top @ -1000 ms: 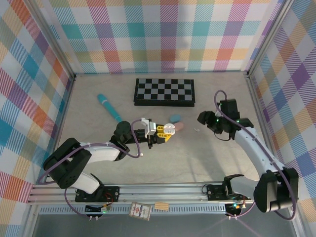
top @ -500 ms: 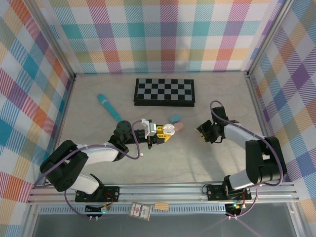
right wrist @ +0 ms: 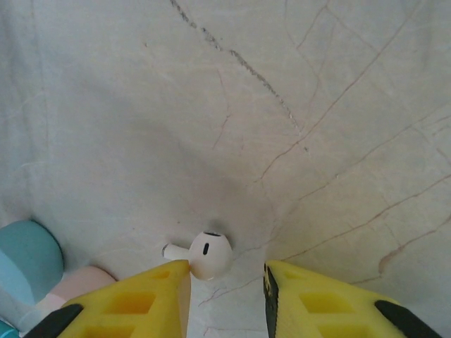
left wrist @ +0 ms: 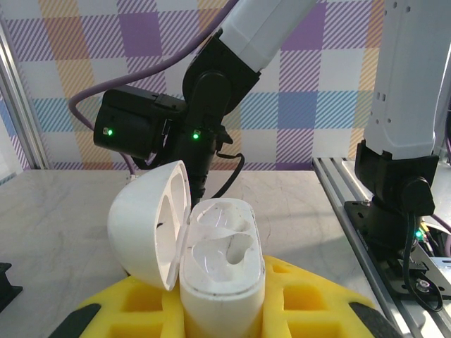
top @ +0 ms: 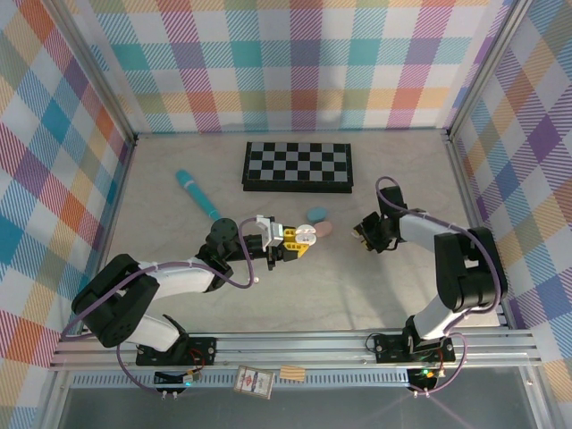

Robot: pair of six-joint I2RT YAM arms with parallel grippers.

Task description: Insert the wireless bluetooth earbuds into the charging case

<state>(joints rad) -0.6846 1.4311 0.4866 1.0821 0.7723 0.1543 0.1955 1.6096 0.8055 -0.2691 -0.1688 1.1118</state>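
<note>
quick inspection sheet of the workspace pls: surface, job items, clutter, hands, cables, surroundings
surface: pale veined tabletop, no spills seen
job's things: white charging case, lid open, sockets look empty; two white earbuds lying on the tabletop
clutter: chessboard, teal stick, blue case, pink case
hands: left hand shut on the charging case; right hand low at one earbud, jaws apart, not clamped
cables: purple cable looped along each arm, no snag seen
surroundings: plaid walls, aluminium rail at the near edge
</note>
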